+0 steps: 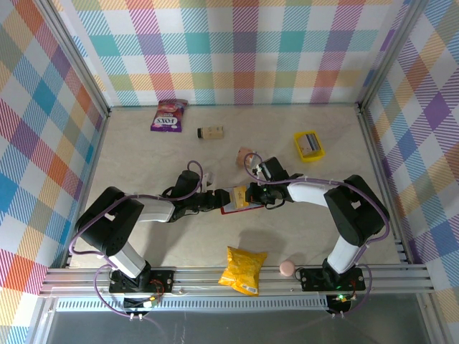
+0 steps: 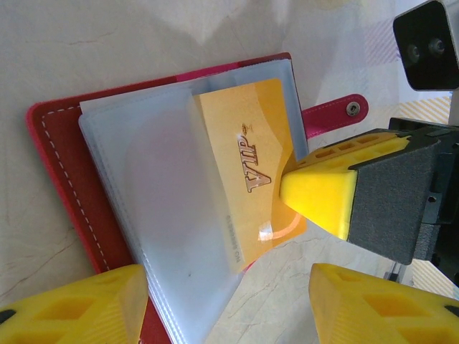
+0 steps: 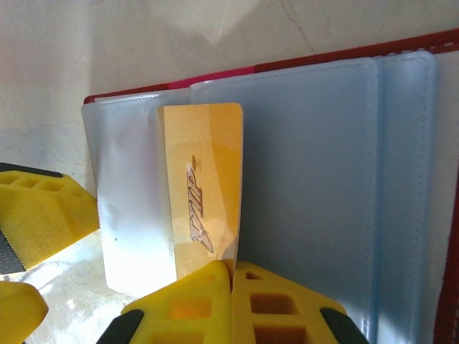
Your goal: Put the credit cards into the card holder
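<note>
Holding the card: my right gripper (image 3: 231, 271) was clamped shut on a corner of the yellow VIP card (image 2: 247, 172).
Card: it lay slanted across the clear sleeves (image 2: 165, 186); I couldn't tell whether it had entered a pocket.
Card holder: the red card holder (image 2: 61, 158) lay open on the table (image 1: 143, 150), between both arms.
Left gripper: my left gripper (image 2: 228, 290) hung at the holder's left end, fingers apart, gripping nothing.

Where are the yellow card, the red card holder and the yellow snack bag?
yellow card (image 2: 247, 172), left wrist view, middle of its printed face.
card holder (image 2: 82, 179), left wrist view, red cover near the stitching.
snack bag (image 1: 244, 270), top view, middle of the bag.
</note>
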### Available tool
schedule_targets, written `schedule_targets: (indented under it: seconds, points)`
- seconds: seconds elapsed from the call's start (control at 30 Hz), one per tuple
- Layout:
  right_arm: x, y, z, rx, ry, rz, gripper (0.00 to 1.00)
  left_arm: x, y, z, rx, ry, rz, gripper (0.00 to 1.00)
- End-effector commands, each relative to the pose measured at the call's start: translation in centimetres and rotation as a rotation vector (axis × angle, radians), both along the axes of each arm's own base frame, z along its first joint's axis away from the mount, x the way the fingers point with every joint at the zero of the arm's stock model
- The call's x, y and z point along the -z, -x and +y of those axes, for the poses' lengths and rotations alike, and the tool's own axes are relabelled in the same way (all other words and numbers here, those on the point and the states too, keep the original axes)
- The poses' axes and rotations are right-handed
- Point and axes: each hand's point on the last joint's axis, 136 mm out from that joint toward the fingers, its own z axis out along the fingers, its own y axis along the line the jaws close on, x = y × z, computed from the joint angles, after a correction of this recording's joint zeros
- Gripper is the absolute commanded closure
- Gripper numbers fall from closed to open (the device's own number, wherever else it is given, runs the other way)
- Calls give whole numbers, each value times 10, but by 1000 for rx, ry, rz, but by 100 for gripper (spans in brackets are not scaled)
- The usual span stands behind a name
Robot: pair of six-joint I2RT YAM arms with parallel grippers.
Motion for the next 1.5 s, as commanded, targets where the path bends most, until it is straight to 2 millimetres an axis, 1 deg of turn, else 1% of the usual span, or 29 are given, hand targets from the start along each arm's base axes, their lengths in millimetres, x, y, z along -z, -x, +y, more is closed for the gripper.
schedule_targets:
  seconds: [0.0,0.1,0.23,0.47,0.63,0.67,0.73,0.8,0.87,0.9,1.0,1.07,1.17,1.23,1.3,1.37,1.47]
  points:
    - [22,26,-11,-44,82,93,100,-10,-5,-3,9,2,-36,39]
    - [25,25,-7,-47,74,106,100,-10,-5,-4,11,4,-35,39]
    - [24,22,-4,-42,67,98,100,-10,-5,-4,12,5,-33,39]
    - [21,14,-4,0,64,67,100,-10,-4,-4,12,11,-30,39]
    - [19,16,1,-17,56,69,100,-9,-4,-4,12,10,-28,39]
    - [18,17,1,-19,56,68,97,-9,-4,-4,11,9,-30,39]
    - [14,17,2,-19,54,65,84,-10,-5,-4,9,9,-30,39]
    - [7,17,0,-15,59,41,75,-10,-5,-4,9,6,-32,39]
    - [-1,14,-3,1,68,8,63,-10,-6,-3,8,-1,-38,39]
    - [-4,13,-6,8,76,-5,60,-11,-6,-2,4,-5,-43,39]
    - [-16,9,-15,37,107,-52,58,-13,-6,1,-1,-18,-62,40]
    - [-26,6,-22,67,130,-80,59,-14,-6,3,-7,-27,-70,40]
    - [-43,4,-28,111,146,-101,60,-16,-6,4,-7,-26,-74,41]
    - [-45,3,-28,118,188,-98,60,-15,-6,4,-10,-28,-73,42]
    - [-42,3,-27,108,269,-87,59,-15,-6,4,-9,-26,-70,44]
    - [-39,3,-19,85,307,-85,59,-15,-5,3,-5,-22,-66,48]
    - [-34,1,-7,57,318,-75,58,-15,-5,4,-13,-28,-66,52]
